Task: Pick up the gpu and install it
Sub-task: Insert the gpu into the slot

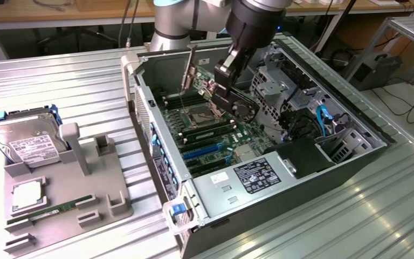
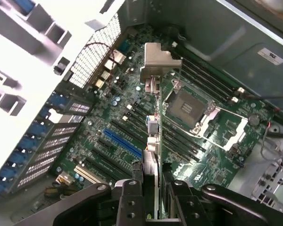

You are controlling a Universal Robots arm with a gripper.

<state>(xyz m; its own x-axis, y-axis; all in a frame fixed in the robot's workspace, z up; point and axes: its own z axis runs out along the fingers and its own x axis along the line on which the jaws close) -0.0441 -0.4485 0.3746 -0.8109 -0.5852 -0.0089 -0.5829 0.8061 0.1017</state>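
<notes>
On the exterior view's left, a grey holder (image 1: 84,189) lies on the ribbed metal table (image 1: 70,75). In it stands a hard drive (image 1: 27,141) with a white label. Nearer to the camera a square chip (image 1: 26,194) lies in its own pocket, and beside that a thin green memory stick (image 1: 52,208).

In the middle is the open computer case (image 1: 140,113), lying on its side, with the green main board (image 1: 211,132) inside. On the board there are the bare processor socket (image 2: 188,107), long black slots and a blue slot (image 2: 122,143).

Above the board hangs the gripper (image 1: 223,89) on the arm (image 1: 174,21). Its two dark fingers (image 2: 131,202) are pinching the gpu (image 2: 153,120) from both sides. In the wrist view the card is seen on its edge and runs away from the fingers, with the silver bracket (image 2: 156,59) at the far end. In the exterior view the gpu (image 1: 190,70) is raised inside the case, near the back wall. I cannot tell if its lower edge touches any slot.

At the near side of the case, in the exterior view's middle, is the grey power box (image 1: 254,175) with a black label, then to the right the drive cage (image 1: 344,143) with blue cables.
</notes>
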